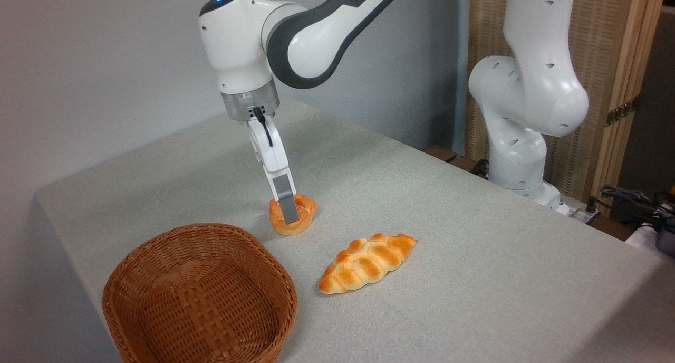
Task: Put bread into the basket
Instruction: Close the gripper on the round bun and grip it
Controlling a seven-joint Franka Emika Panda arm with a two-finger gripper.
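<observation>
The bread (pixel 305 211), a small round golden-orange bun, sits on the grey tablecloth just behind the basket. My gripper (pixel 288 211) has come down onto it. One grey finger pad (pixel 287 204) stands in front of the bun's middle and the other finger is hidden behind it, so I cannot tell whether the jaws have closed. The basket (pixel 158 278), an oval reddish-brown wicker one, is empty at the front left, a short way in front of the bun.
A longer braided loaf (pixel 367 262) lies to the right of the basket. The arm's white base (pixel 527 141) stands at the table's far right edge, with cables (pixel 633 199) beside it. The table edge runs close by the basket's left side.
</observation>
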